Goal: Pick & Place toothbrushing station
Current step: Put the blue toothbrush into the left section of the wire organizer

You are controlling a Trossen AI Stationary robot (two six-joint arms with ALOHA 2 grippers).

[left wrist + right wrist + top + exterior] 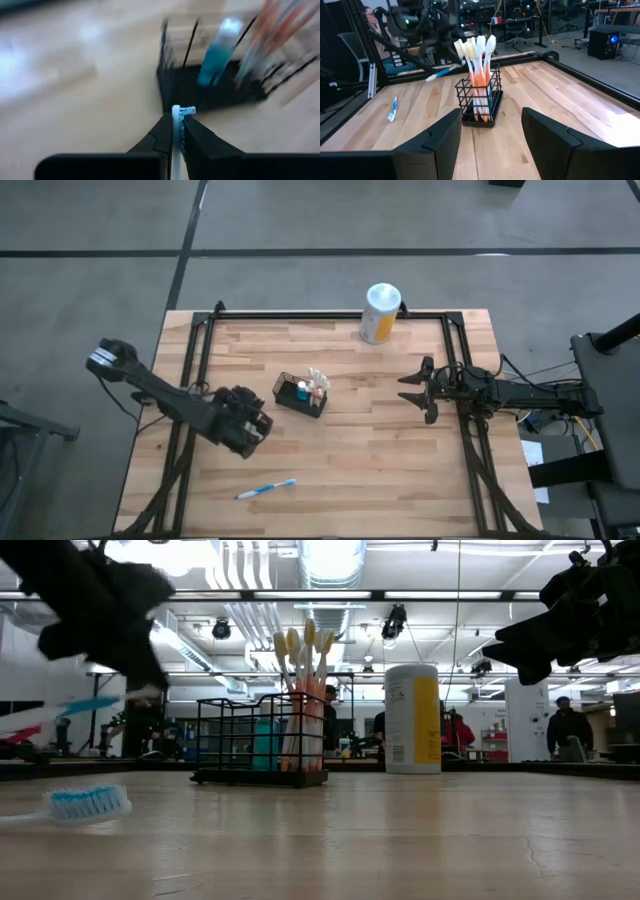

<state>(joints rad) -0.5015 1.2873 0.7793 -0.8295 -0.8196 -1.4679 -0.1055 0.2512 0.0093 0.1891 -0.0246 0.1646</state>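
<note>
Left gripper point(176, 131) fingers clamp a blue toothbrush point(176, 120) near the mid-counter wire-mesh basket point(300, 396), probably light, stiff, best pinched by its rim; right gripper point(420, 390) fingers apart.

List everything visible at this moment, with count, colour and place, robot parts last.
Black wire-mesh basket: one, black, mid-table, left of centre.
White-and-orange toothbrushes: a bunch, count unclear, standing upright in one end of the basket.
Teal tube: one, teal, standing in the basket's other end.
Blue-and-white toothbrush on the table: one, lying flat near the front edge.
Blue-and-white toothbrush in the gripper: one, pinched in the left gripper.
White-topped cylindrical canister: one, white and yellow, at the table's far edge.
Wooden table: one, light planks, black frame.
People: several, beyond the table.
Left gripper: shut on a toothbrush, just left of the basket.
Right gripper: open, waiting at the right.
</note>
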